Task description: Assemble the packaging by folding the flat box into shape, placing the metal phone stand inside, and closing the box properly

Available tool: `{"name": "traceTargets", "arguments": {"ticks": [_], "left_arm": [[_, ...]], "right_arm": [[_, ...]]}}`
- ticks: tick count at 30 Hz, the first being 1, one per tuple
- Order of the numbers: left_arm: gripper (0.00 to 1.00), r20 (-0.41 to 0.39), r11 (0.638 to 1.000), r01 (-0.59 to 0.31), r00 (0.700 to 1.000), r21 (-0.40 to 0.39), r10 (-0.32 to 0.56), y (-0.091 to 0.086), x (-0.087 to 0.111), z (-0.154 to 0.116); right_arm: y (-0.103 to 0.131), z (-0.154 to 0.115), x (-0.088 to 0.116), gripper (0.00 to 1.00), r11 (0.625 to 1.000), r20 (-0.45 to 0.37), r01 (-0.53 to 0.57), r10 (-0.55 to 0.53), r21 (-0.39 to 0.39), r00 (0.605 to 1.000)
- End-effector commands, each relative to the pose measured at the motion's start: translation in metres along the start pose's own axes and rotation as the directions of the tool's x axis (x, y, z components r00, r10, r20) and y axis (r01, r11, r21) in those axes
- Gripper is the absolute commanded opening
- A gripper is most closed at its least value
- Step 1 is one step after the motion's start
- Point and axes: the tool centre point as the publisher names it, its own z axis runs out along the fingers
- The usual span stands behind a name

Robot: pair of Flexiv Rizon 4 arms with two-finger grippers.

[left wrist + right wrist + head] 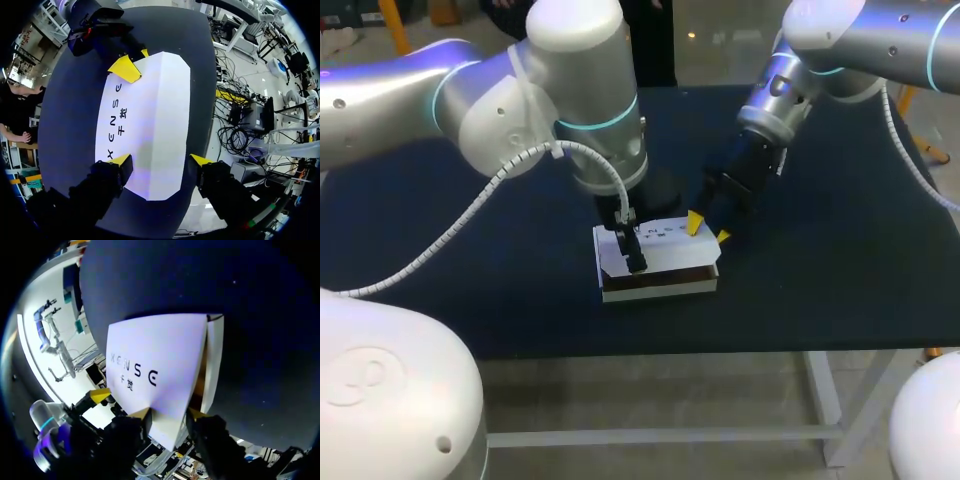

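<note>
Nearest us, the white rectangular cardboard box with brown sides [670, 250] lies flat, mid-way across the dark table [840, 260]. Over the box's left end my left gripper [160, 160] hangs released, its fingers spread wide across the box's width. Farther back, my right gripper [709, 229] sits at the box's far right corner. It is partly open, not clenched.

The dark surface [840, 270] carries one thing: a white box [665, 262] lying directly under the left end effector [632, 250] — the right end effector [709, 229] at its corner.
</note>
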Motion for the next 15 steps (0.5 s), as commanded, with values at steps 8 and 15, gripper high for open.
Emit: {"name": "traceTargets", "arguments": {"ticks": [8, 15], "left_arm": [[0.73, 0.014, 0.999, -0.015, 1.0, -0.031, 0.016, 0.0, -0.008, 0.004], [0.67, 0.049, 0.999, -0.021, 0.999, -0.048, 0.024, -0.001, -0.012, 0.009]], "right_arm": [[0.0, 0.0, 0.001, 0.49, 1.0, 0.001, 0.0, 0.0, -0.001, 1.0], [0.0, 0.0, 0.001, 0.48, 1.0, 0.001, 0.0, 0.0, -0.001, 1.0]]}}
